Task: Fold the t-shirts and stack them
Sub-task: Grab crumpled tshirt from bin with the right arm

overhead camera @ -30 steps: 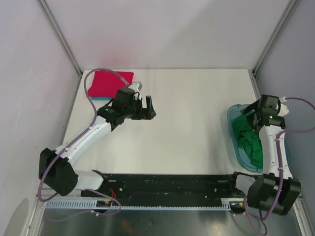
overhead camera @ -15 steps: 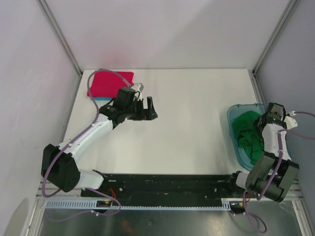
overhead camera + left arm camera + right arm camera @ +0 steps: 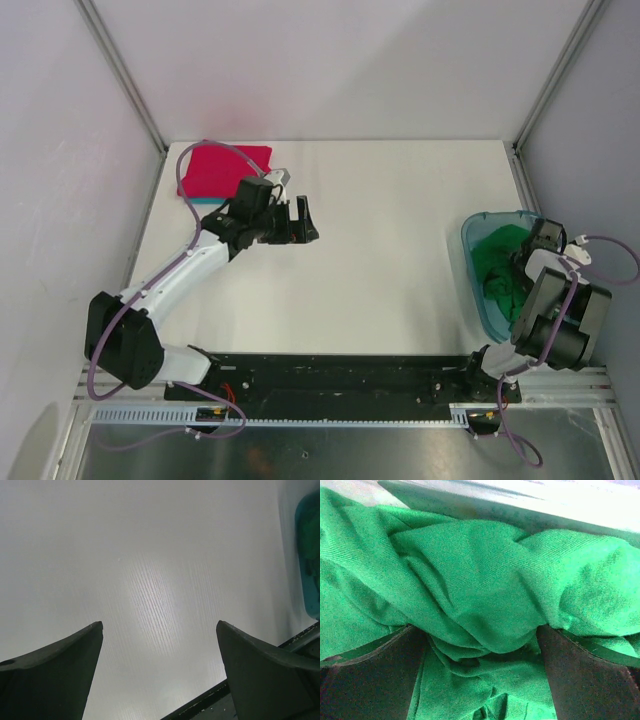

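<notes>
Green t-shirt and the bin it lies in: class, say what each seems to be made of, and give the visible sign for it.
Green t-shirt: soft knit cloth, matte. A fine ribbed texture shows, and it bunches in loose folds.
Bin: probably plastic, translucent blue-green, smooth. Its rim keeps a rigid curve and its wall looks see-through.

Probably a lab test cell: plain white table, aluminium-framed blank walls
</notes>
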Robot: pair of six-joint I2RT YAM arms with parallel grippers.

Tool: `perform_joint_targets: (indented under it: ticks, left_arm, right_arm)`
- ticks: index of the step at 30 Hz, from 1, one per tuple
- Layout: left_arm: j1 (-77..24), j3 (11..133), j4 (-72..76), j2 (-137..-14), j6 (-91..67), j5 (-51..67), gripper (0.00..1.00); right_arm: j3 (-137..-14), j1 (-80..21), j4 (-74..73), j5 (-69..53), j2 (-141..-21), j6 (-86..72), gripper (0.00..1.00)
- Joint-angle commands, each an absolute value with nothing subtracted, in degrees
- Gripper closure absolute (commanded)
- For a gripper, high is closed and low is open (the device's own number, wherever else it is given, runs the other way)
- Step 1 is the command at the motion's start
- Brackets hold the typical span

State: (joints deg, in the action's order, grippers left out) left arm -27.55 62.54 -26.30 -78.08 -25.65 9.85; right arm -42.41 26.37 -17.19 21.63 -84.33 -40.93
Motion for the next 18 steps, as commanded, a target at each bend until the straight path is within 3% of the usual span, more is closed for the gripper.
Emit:
perform_joint_targets:
  ticks: [1,3,4,6,7,10,18]
  left_arm:
    - [-26.9,61.6,-26.0,-78.1,-26.4,10.7,0.01]
    - [-26.9,61.7,-26.0,-78.2,-26.5,10.4,0.01]
    - [-26.8,61.7,-25.9,-78.2,-26.5,10.3,0.01]
    - [-26.8,61.7,-26.0,-78.3,-26.4,10.0,0.01]
    - [-26.8,61.7,-26.0,-78.4,-26.4,9.8,0.01]
    - [-26.8,61.7,-26.0,-78.5,-26.2,9.2,0.01]
    - [-26.5,62.0,-26.0,-78.2,-25.8,8.2,0.01]
  right_arm:
    - [-41.4,26.5,-13.2,21.5,-88.7,-42.3,0.10]
    - [-41.4,26.5,-13.6,21.3,-88.9,-42.1,0.27]
    - [-41.4,26.5,-13.9,21.3,-88.6,-42.0,0.41]
    - [-41.4,26.6,-14.8,21.1,-87.4,-41.8,0.80]
    - [-41.6,26.7,-15.6,21.0,-86.6,-41.8,0.90]
    - [-42.8,26.8,-18.8,20.4,-83.5,-41.1,0.99]
    - [-50.6,26.0,-28.4,16.8,-69.2,-39.0,1.00]
